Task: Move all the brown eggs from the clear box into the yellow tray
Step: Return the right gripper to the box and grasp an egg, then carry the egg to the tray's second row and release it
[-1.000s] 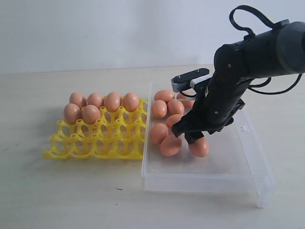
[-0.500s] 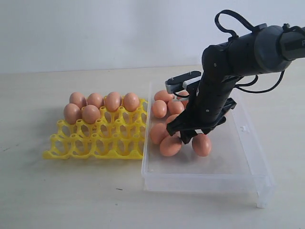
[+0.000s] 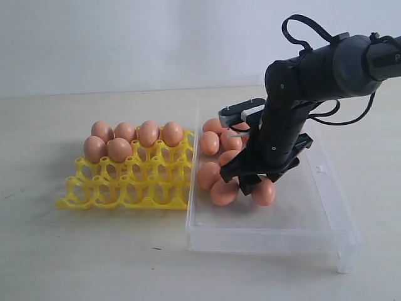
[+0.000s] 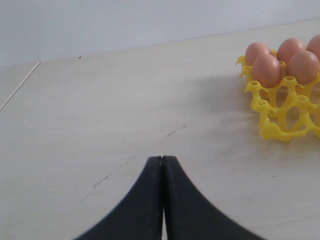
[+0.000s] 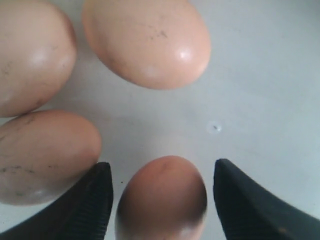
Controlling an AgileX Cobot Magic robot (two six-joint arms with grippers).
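The yellow tray (image 3: 125, 188) lies on the left, with several brown eggs (image 3: 148, 133) filling its far cups; the near cups are bare. The clear box (image 3: 269, 241) beside it holds several more eggs (image 3: 209, 143). My right gripper (image 3: 249, 184) reaches down into the box among them. In the right wrist view this gripper (image 5: 162, 166) is open, and one egg (image 5: 162, 200) lies between its fingers with a gap on each side. My left gripper (image 4: 162, 159) is shut on nothing, over the bare table, with the tray's corner (image 4: 280, 115) off to one side.
Three other eggs (image 5: 145, 40) lie close ahead of the right gripper on the box floor (image 5: 260, 75). The box's near right corner holds no eggs. The tan table (image 3: 94, 251) spreads around the tray and the box.
The right arm has settled a little lower among the eggs. The eggs in the tray have not moved.
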